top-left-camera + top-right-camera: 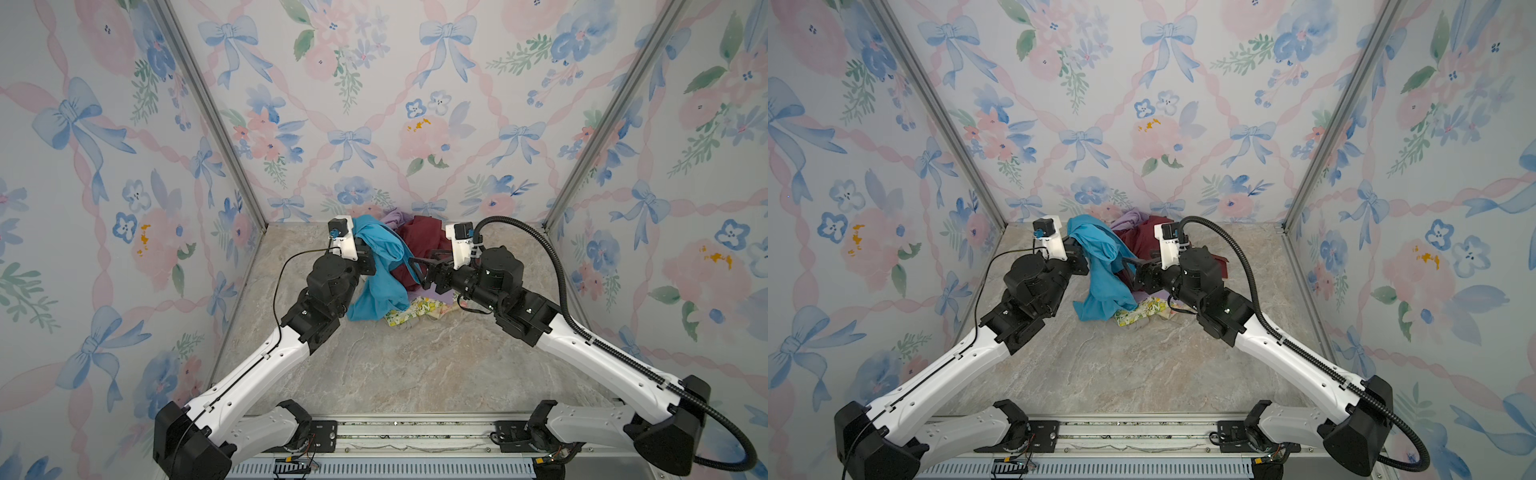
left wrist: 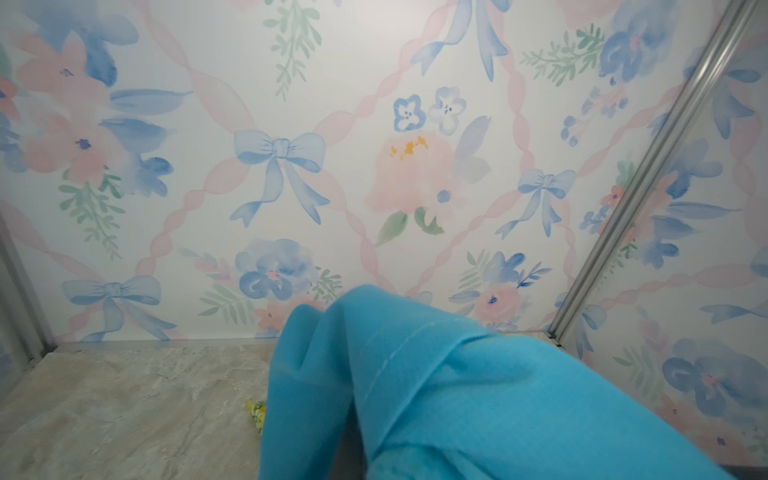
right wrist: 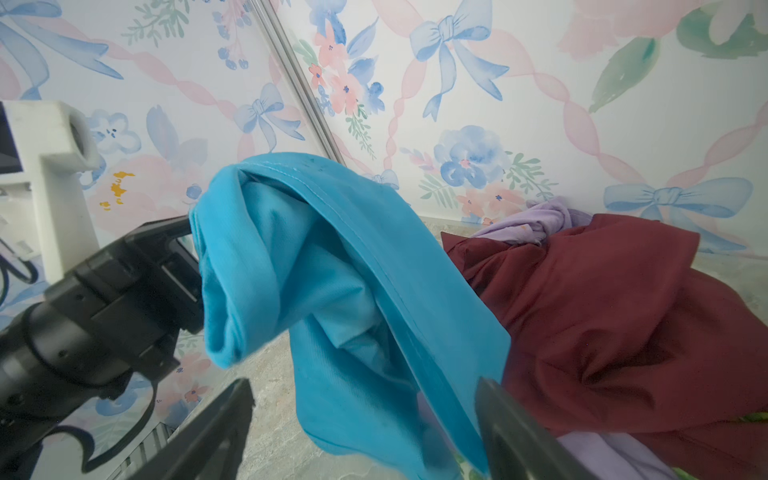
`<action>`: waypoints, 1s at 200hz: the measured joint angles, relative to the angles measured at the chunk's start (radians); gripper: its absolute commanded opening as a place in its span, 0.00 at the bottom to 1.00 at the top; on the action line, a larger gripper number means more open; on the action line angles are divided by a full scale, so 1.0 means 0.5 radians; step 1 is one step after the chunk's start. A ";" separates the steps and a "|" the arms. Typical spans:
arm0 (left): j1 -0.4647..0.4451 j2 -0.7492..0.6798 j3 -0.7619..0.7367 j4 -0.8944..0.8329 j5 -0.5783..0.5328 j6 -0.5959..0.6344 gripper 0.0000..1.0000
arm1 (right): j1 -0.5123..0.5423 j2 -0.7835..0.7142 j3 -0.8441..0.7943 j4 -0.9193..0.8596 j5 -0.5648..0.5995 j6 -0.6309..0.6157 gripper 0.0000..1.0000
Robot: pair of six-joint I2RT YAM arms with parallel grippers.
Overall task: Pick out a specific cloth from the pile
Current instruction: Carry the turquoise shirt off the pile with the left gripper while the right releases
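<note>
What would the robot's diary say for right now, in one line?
left gripper: shut on turquoise-blue fabric cloth, lifted | right gripper: open beside it | pile of mixed fabrics: on table

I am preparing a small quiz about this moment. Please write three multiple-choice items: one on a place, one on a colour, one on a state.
1. Where does the pile lie?
A. near the back wall
B. at the front rail
C. in the left corner

2. What colour is the cloth that hangs from the left gripper?
A. maroon
B. turquoise
C. lavender

3. How do the jaws of the right gripper stand?
A. shut on the maroon cloth
B. shut on nothing
C. open

Key:
1 A, both top views show the heap close under the flowered back wall.
2 B, the right wrist view shows turquoise fabric clamped there.
3 C, its two fingers stand wide apart.
</note>
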 measured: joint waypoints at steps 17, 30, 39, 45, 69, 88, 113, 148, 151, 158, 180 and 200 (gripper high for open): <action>0.139 -0.057 0.068 -0.174 -0.027 0.000 0.00 | 0.000 -0.024 -0.021 -0.002 -0.014 -0.017 0.89; 0.246 -0.084 0.119 -0.304 -0.046 0.000 0.00 | 0.000 -0.027 -0.038 -0.005 -0.016 -0.031 0.89; 0.320 -0.094 0.156 -0.392 -0.066 0.002 0.00 | 0.000 -0.030 -0.059 -0.006 -0.017 -0.037 0.89; 0.365 -0.098 0.183 -0.452 -0.077 0.008 0.00 | 0.000 -0.031 -0.073 -0.009 -0.017 -0.039 0.89; 0.514 -0.101 0.316 -0.668 -0.153 0.047 0.00 | 0.000 -0.047 -0.135 -0.038 -0.022 -0.056 0.89; 0.609 -0.101 0.430 -0.792 -0.228 0.086 0.00 | 0.000 -0.074 -0.172 -0.085 -0.021 -0.092 0.89; 0.722 -0.101 0.522 -0.870 -0.291 0.121 0.00 | -0.002 -0.142 -0.236 -0.133 -0.005 -0.143 0.90; 0.865 -0.100 0.477 -0.912 -0.275 0.112 0.00 | -0.008 -0.288 -0.366 -0.180 0.031 -0.198 0.91; 0.880 -0.098 0.465 -0.917 -0.266 0.111 0.00 | -0.008 -0.299 -0.378 -0.182 0.032 -0.203 0.91; 0.916 -0.090 0.432 -0.922 -0.243 0.101 0.00 | -0.008 -0.323 -0.410 -0.183 0.037 -0.208 0.91; 1.027 -0.029 0.291 -0.919 -0.185 0.059 0.00 | -0.011 -0.385 -0.514 -0.179 0.047 -0.219 0.91; 1.140 0.030 0.127 -0.921 -0.123 0.002 0.00 | -0.016 -0.431 -0.603 -0.178 0.065 -0.227 0.91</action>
